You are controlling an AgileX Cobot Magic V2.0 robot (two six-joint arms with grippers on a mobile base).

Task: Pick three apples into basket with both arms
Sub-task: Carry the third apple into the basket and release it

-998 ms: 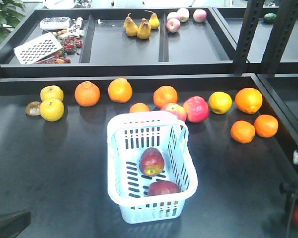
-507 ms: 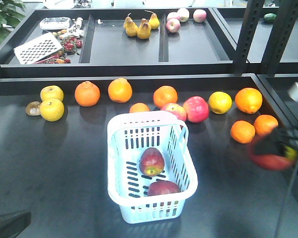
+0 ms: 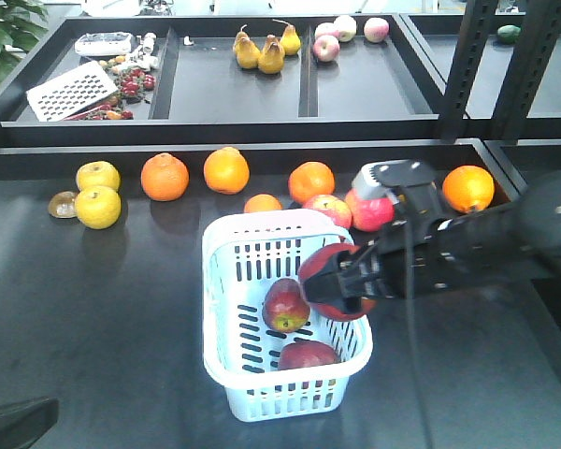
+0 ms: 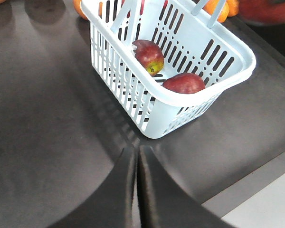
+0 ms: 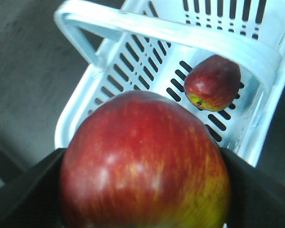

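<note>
Three dark red apples show: two lie in the pale blue basket [image 3: 285, 318], one [image 3: 308, 355] at its near end and one [image 3: 286, 304] mid-floor with its yellow-green end toward the near rim, and the third apple [image 3: 337, 285] is clamped in the right claw [image 3: 341, 281] above the basket's right rim. The basket's long axis runs near to far on the tabletop [image 3: 93, 309]. The left claw [image 4: 137, 190] hangs near the basket's corner, fingers pressed together, holding nothing. Behind stand five oranges [image 3: 165, 177].
</note>
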